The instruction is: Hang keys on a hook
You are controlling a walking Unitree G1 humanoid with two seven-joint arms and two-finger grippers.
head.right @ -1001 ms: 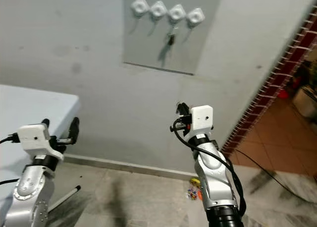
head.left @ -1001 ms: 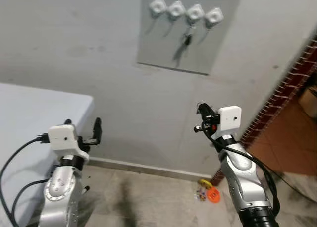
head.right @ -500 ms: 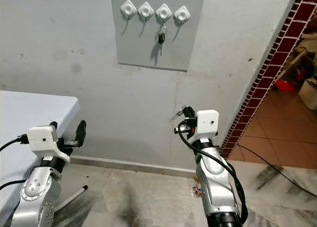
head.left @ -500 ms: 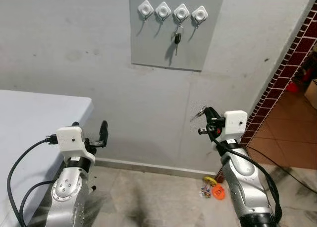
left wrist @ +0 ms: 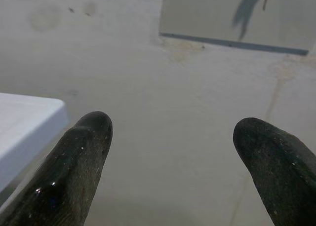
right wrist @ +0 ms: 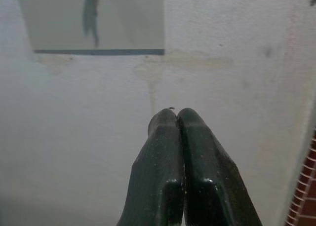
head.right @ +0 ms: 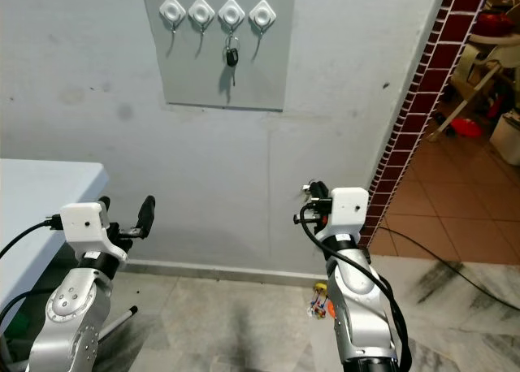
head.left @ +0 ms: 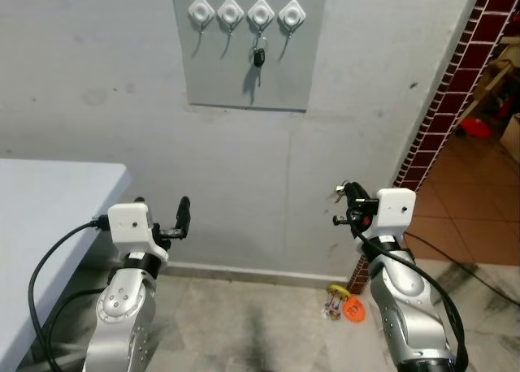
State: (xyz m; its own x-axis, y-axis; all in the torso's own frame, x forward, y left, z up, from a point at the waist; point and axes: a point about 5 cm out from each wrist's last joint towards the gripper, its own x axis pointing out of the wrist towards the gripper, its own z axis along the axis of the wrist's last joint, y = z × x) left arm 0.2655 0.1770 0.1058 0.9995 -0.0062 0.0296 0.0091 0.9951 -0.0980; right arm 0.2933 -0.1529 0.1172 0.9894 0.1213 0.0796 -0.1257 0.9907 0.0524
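Camera retreated, keys (head.left: 258, 56) hanging vertical (third hook (head.left: 261, 13))

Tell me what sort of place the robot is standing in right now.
Probably a home entryway or hallway. A grey wall panel carries four white hooks, one with a key hanging; a brick-edged doorway opens onto a terracotta-tiled room, and a white table stands on the left.

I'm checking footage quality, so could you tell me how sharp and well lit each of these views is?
Left eye view: evenly lit and sharp; the key casts a soft shadow on the grey panel. Left wrist view: left gripper fingertips fairly sharp, wall softer. Right wrist view: right gripper fairly sharp, panel soft.
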